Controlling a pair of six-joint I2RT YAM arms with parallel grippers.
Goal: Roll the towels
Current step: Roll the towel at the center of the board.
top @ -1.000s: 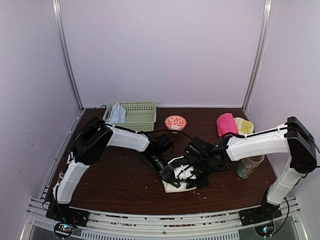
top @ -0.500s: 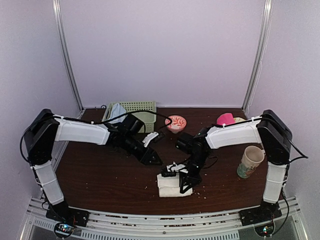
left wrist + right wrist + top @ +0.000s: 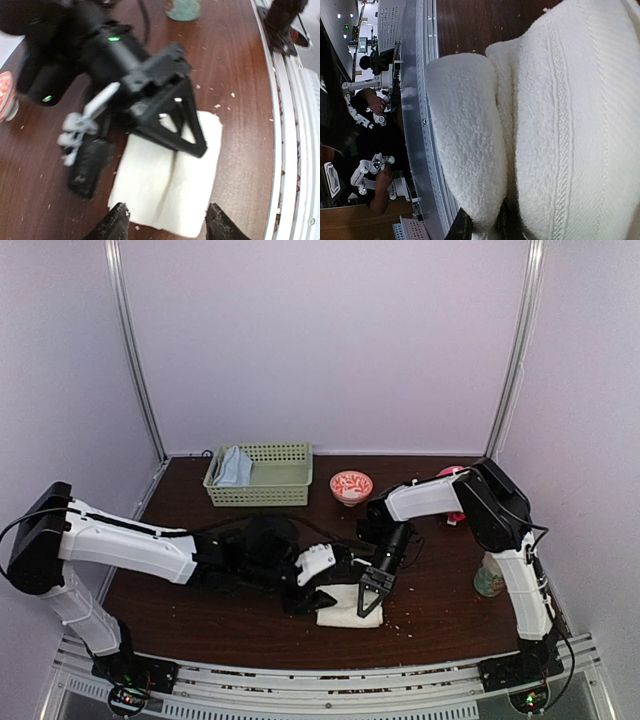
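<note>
Left pincer [image 3: 165,222] has opened wide & come back, white towel [image 3: 150,180] just ahead of it; right pincer [image 3: 197,147] narrow, pinching towel fold. Rolling prob. resumes.

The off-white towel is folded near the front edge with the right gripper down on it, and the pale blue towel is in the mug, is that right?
No: the top external view shows the pale blue towel in the green basket at the back. The off-white towel is folded near the front edge with the right gripper down on it.
</note>
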